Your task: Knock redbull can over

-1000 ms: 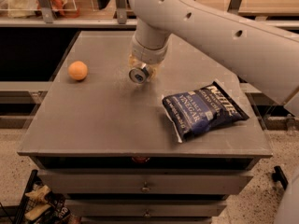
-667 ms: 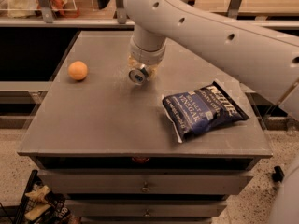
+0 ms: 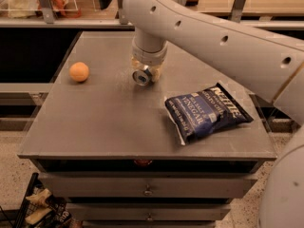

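Note:
The redbull can [image 3: 141,77] is on the grey table top [image 3: 109,118], in the middle towards the back. Its round silver end faces the camera, so it is tipped over or steeply tilted; its blue and silver side is mostly hidden. My gripper [image 3: 146,68] hangs from the white arm directly above and around the can, touching or nearly touching it. The can hides part of the gripper.
An orange ball [image 3: 79,71] lies on the table to the left of the can. A dark blue chip bag [image 3: 206,111] lies to the right, near the front edge. The big white arm [image 3: 223,42] spans the right side. Shelves with items stand behind the table.
The arm has shifted slightly to the left. The can and the gripper stay at the same spot on the table.

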Tool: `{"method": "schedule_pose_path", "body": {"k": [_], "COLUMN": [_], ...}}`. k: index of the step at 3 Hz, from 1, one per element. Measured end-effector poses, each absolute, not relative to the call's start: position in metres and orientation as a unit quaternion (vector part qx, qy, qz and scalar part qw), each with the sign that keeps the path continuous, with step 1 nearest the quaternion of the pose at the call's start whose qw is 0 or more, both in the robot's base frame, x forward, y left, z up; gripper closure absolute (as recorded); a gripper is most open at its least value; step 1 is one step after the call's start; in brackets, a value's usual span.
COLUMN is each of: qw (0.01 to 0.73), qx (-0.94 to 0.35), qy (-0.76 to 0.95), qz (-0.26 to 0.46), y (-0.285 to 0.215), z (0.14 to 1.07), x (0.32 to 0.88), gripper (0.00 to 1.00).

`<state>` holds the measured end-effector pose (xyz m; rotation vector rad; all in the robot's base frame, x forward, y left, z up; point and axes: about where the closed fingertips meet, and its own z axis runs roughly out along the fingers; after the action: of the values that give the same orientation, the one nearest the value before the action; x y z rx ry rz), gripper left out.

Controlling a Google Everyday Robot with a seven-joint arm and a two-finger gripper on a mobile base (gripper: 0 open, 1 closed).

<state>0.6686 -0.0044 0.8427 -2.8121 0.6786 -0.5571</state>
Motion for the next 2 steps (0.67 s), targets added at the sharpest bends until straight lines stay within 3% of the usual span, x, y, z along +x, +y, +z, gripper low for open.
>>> {"method": "schedule_pose_path", "body": {"k": [1,2], "qw": [0.09,0.076], "qx": [-0.951,-0.952], "qy": [0.229,0.235], "qz": [-0.189,-0.181], "y": [-0.0051,-0.006], "z": [0.8409,0.8416], "x": [0.6713,0.6705], "gripper": [0.14,0.0]}}
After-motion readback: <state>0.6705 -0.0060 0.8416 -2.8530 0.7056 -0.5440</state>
